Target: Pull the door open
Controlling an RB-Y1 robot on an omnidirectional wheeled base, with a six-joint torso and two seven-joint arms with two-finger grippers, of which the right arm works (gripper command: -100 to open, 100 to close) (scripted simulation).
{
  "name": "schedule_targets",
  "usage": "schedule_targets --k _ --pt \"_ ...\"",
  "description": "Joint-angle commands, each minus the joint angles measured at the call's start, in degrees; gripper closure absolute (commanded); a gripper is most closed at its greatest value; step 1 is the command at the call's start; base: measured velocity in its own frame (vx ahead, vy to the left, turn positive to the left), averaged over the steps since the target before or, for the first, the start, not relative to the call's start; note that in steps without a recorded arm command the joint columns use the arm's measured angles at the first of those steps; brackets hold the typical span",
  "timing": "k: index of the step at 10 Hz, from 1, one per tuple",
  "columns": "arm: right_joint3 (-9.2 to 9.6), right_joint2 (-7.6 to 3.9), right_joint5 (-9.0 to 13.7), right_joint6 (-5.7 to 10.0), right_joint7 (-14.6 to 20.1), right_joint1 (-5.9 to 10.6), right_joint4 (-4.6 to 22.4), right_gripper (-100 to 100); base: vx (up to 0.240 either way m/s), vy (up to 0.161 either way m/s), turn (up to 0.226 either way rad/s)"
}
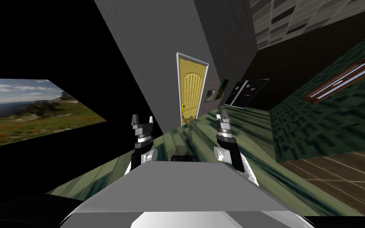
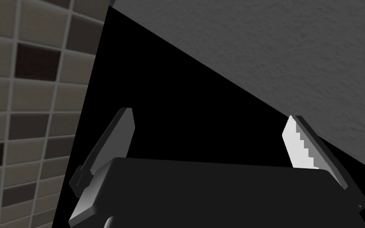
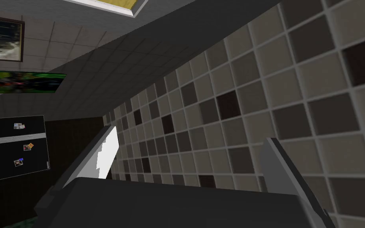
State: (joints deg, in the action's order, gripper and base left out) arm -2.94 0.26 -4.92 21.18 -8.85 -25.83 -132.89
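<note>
Yellow panelled door (image 1: pixel 192 93), shut flush in its white frame (image 1: pixel 177 87), stands at our 12 o'clock, well apart from us across a green streaked floor (image 1: pixel 257 126). A small dark mark (image 1: pixel 183 106), likely the handle, sits near the door's 9 o'clock edge. Left pincer (image 1: pixel 142 118) at our 11 o'clock and right pincer (image 1: pixel 222 116) at our 1 o'clock are held up ahead of the chest, fingers spread wide and gripping nothing. We judge this a ready posture for travel, not a reach, since the door lies far beyond either arm. The approach comes first: the base must close in before a pincer can take the handle and pull.
</note>
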Motion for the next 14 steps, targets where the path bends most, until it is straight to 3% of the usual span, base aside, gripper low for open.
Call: schedule_targets --k 1,9,14 --pt "0.17 -0.82 -1.5 0.35 -0.7 0.89 1.9 -100 0.104 0.013 0.004" --pt "0.91 -3.30 -7.9 1.89 -3.8 4.76 10.2 -100 0.147 -0.002 0.007" --pt "1.53 -4.61 -13.3 3.17 -6.4 8.00 17.1 -100 0.141 0.001 0.008"
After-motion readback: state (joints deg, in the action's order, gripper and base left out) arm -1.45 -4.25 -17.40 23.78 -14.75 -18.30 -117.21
